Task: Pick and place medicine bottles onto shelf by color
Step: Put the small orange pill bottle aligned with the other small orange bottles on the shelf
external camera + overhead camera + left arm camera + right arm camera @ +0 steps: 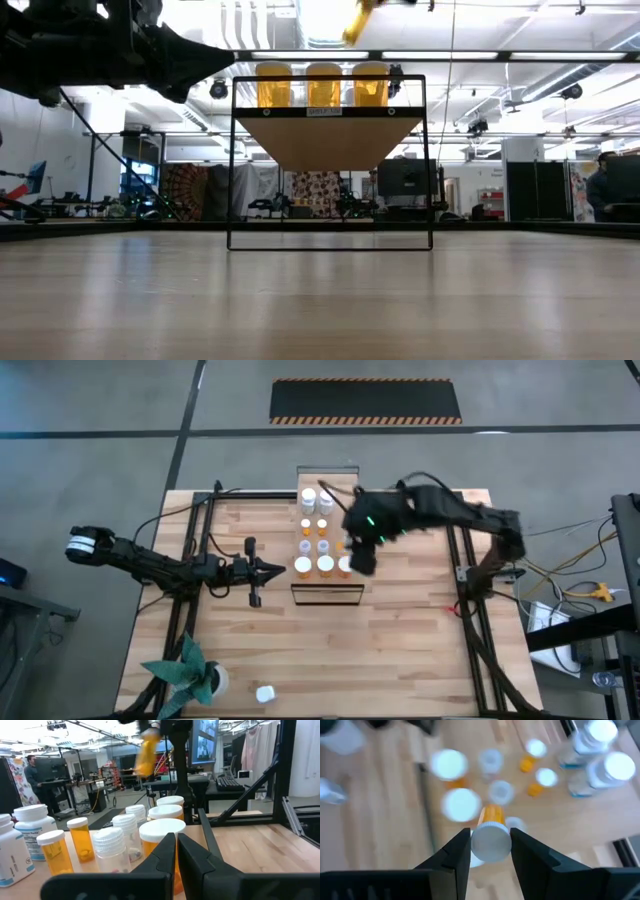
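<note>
The shelf point(328, 588) stands mid-table, a pale board in a thin dark frame. On it stand white bottles point(310, 498) at the far end, small orange and clear ones point(306, 526) in the middle, and large orange bottles point(323, 85) at the near end. My right gripper point(491, 845) is above the shelf's near right part point(362, 555), shut on an orange bottle point(492, 814), which also shows in the low view point(355, 20). My left gripper point(275, 568) is shut and empty, just left of the shelf; it also shows in the left wrist view point(177, 851). My right gripper pinches the orange bottle's white cap point(491, 842) between its two fingers, one on each side. The fingers come from above, slanting down. The bottle hangs tilted below them point(146, 752), lifted clear above the bottles on the shelf.
A white pot with a green plant point(192, 675) stands at the table's near left corner, with a small white bottle point(265, 693) lying beside it. Dark arm frames point(190, 560) stand at the left and right of the table. A person point(31, 767) stands in the room behind.
</note>
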